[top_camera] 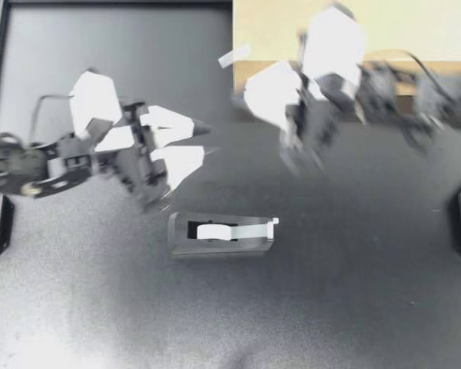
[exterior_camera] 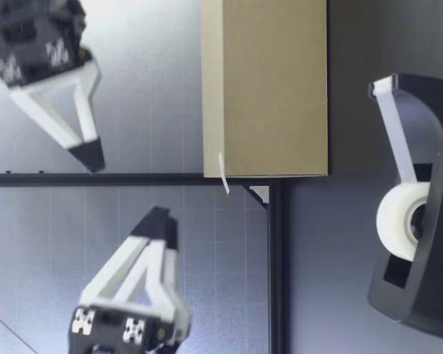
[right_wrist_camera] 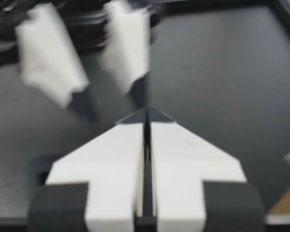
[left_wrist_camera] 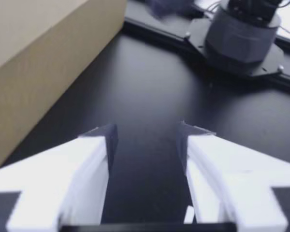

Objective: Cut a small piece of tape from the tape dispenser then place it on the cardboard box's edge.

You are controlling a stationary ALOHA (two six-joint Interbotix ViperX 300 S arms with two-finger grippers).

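The black tape dispenser (top_camera: 223,234) lies mid-table, its white roll (exterior_camera: 402,221) showing. A tan cardboard box (top_camera: 353,31) stands at the back right. A short strip of tape (top_camera: 234,55) sticks out from the box's corner edge and shows again as the tape strip (exterior_camera: 223,173) in the low view. My left gripper (top_camera: 206,141) is open and holds nothing, left of the box and behind the dispenser. In the left wrist view the left gripper (left_wrist_camera: 145,137) has only bare table between its fingers, with the box (left_wrist_camera: 34,63) beside it. My right gripper (top_camera: 265,96) is blurred, raised near the box front. The right gripper (right_wrist_camera: 146,116) is shut on nothing.
A black frame rail (exterior_camera: 277,265) borders the table's far side. The right arm's round base (left_wrist_camera: 246,34) sits ahead of my left gripper. In the right wrist view my left gripper's fingers (right_wrist_camera: 125,43) appear blurred ahead. The dark table surface (top_camera: 330,307) stretches in front of the dispenser.
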